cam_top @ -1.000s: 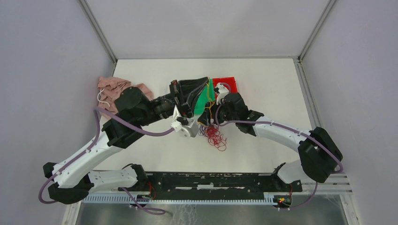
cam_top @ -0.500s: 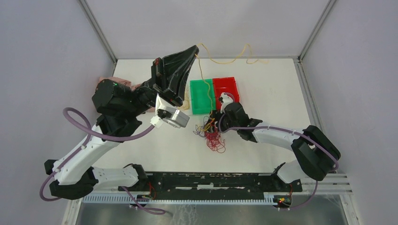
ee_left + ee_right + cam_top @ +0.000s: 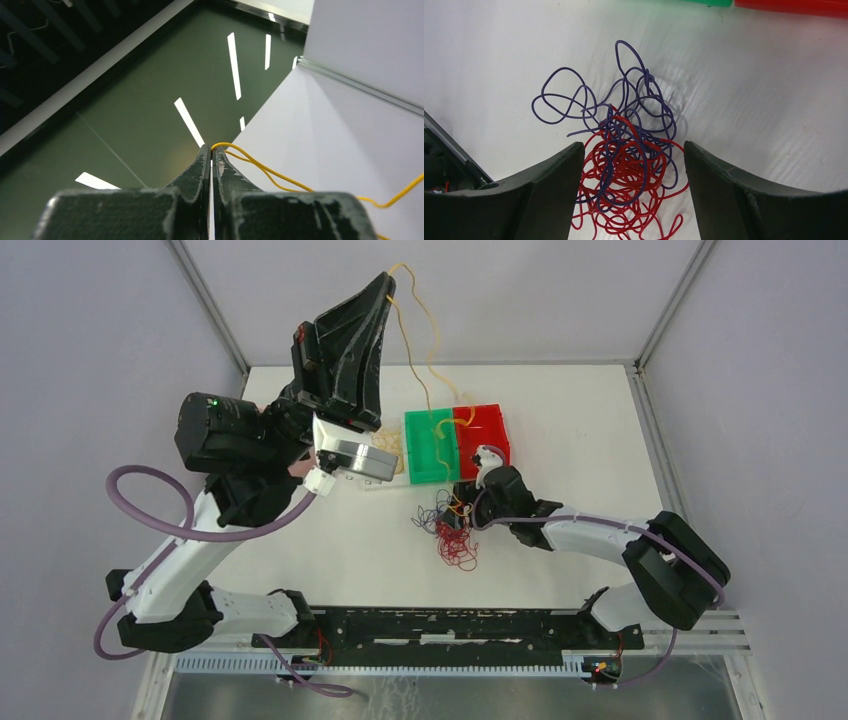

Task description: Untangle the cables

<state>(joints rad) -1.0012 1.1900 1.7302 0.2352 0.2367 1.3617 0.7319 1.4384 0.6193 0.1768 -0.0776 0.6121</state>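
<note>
Up at the top middle, the left gripper (image 3: 385, 280) pinches one yellow cable (image 3: 225, 144), which slants down rightward across the green bin (image 3: 425, 445) and red bin (image 3: 487, 430) to the tangle of red cable (image 3: 626, 167) and purple cable (image 3: 646, 78) on the white table (image 3: 580, 430). The right gripper (image 3: 633, 147) hangs spread over the tangle, between pale walls (image 3: 90, 340).

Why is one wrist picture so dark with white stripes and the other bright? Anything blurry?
Left wrist view: it faces a dim surface with glaring white strips; the left gripper, shut on the yellow cable, looks soft. Right wrist view: bright, even light; purple cable and red cable sharp, casting faint shadows on the table; right gripper edges blurred.
</note>
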